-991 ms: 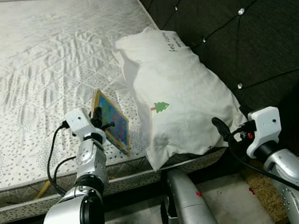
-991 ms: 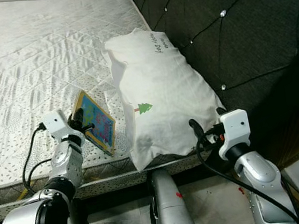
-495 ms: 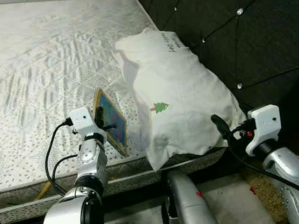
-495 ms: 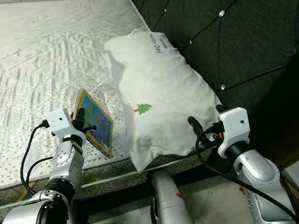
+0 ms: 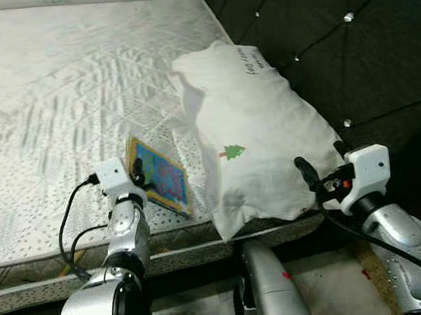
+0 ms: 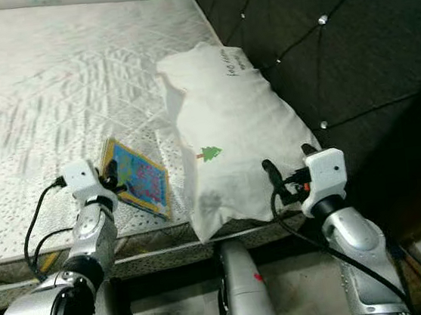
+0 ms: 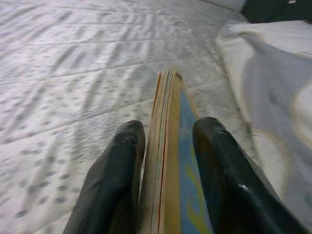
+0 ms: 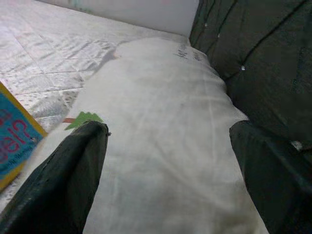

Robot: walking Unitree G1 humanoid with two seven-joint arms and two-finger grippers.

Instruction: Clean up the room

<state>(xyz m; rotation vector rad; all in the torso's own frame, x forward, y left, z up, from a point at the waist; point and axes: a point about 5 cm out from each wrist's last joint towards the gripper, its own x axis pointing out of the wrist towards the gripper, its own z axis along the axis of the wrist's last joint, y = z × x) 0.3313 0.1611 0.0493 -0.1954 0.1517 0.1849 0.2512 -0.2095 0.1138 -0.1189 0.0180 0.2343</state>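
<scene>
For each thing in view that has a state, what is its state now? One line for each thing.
Book: gripped at its edge, its far part on the mattress.
Pillow: lying against the headboard, not gripped.
Left gripper: shut on the book.
Right gripper: open, at the pillow's near end.

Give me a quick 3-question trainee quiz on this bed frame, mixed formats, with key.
1. True or false: the left gripper has its fingers closed on the edge of the book.
2. Multiple choice: the right gripper is A) shut on the headboard, B) open, fingers spread at the near end of the pillow, C) holding the book.
3. Short answer: what small printed figure marks the pillow's near side?

Key
1. True; the wrist view shows a finger on each face of the book.
2. B
3. A green tree.
</scene>
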